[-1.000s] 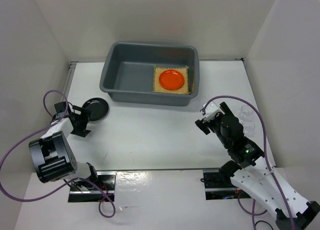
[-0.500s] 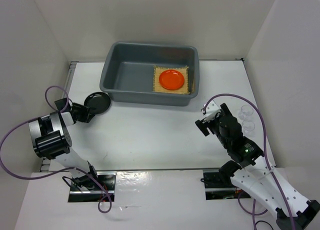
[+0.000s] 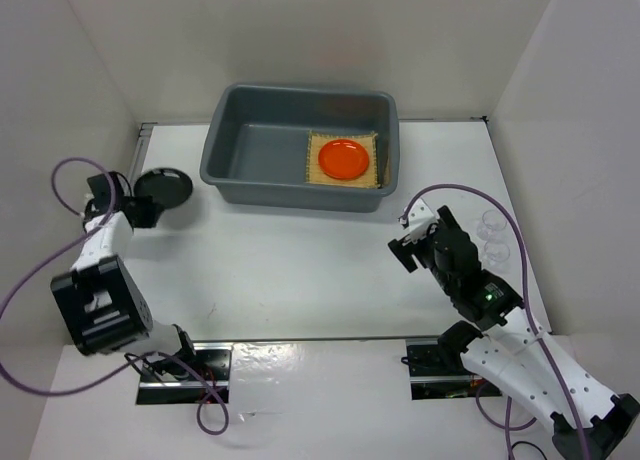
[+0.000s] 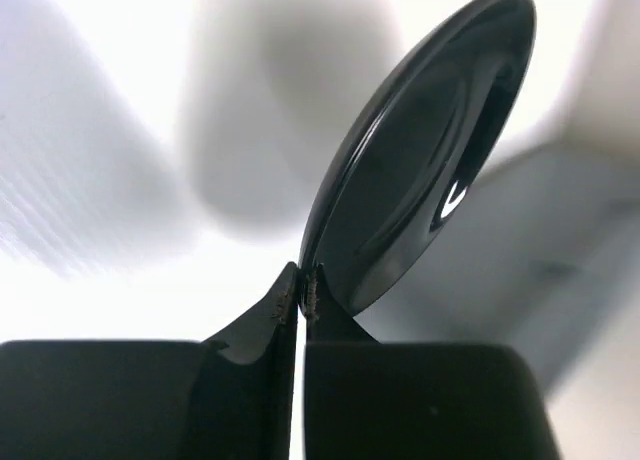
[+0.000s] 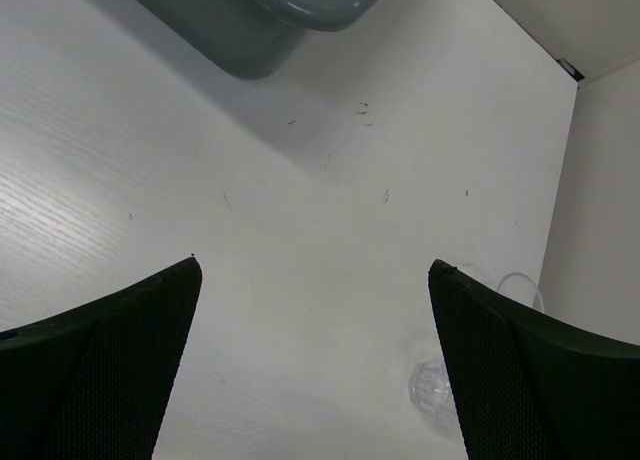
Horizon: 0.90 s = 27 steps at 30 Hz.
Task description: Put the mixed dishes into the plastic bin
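My left gripper [image 3: 140, 207] is shut on the rim of the small black plate [image 3: 165, 186], held tilted on edge left of the bin. In the left wrist view the fingertips pinch the black plate [image 4: 420, 170] at its lower rim, at the left gripper [image 4: 300, 292]. The grey plastic bin [image 3: 216, 152] holds the tan woven mat [image 3: 313, 173] with the orange plate [image 3: 343, 158] on it. My right gripper [image 3: 410, 242] hovers open over bare table, nothing between its fingers [image 5: 120, 340]. The clear glass cup [image 3: 492, 226] stands to its right; the cup [image 5: 432, 384] shows beside the right finger.
White walls enclose the table on the left, back and right. The bin's near corner [image 5: 270, 20] shows at the top of the right wrist view. A purple cable [image 3: 60, 180] loops off the left arm near the left wall.
The left gripper has shut on the black plate's rim and carried it up and toward the back left. The right arm has barely moved.
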### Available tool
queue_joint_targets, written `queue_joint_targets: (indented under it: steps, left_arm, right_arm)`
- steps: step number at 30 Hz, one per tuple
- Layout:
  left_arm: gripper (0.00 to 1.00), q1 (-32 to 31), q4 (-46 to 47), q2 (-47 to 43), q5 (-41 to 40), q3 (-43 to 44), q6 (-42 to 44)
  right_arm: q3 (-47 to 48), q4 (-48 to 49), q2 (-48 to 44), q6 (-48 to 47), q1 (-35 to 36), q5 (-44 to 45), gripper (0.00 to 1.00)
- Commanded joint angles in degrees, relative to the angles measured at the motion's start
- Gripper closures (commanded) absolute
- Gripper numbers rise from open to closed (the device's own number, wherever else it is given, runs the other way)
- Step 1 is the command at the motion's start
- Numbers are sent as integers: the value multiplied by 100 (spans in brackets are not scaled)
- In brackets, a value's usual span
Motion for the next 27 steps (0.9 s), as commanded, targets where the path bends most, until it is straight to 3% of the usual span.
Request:
queue_joint_targets:
  steps: [1, 6, 10, 13, 17, 21, 24, 25, 27]
  left_arm:
    - [100, 28, -433, -1077, -865, 770, -788]
    - [100, -382, 1332, -1027, 328, 1463, -1474]
    - [100, -1297, 1326, 236, 1172, 3386, -660]
    - [100, -2051, 299, 1379, 1507, 5131, 165]
    - [100, -2818, -1009, 2864, 2410, 6698, 659]
    - [100, -3504, -1900, 4383, 2474, 7958, 845]
    - [100, -3882, -2601, 5445, 2132, 9529, 898]
    - [100, -3944, -3195, 5825, 2132, 10900, 898]
    - [100, -4006, -3761, 7173, 2314, 12610, 672]
  right_arm:
    - [72, 113, 50, 54, -5, 47, 1]
    - [72, 113, 50, 53, 100, 47, 1]
    - [19, 113, 102, 53, 153, 47, 1]
    - [19, 113, 102, 53, 153, 47, 1]
    - [19, 113, 50, 53, 153, 47, 1]
    - [-33, 113, -11, 53, 153, 100, 1]
    - [-33, 113, -12, 53, 153, 100, 1]
    - [-33, 113, -64, 53, 153, 100, 1]
    - [-33, 113, -65, 1, 153, 100, 1]
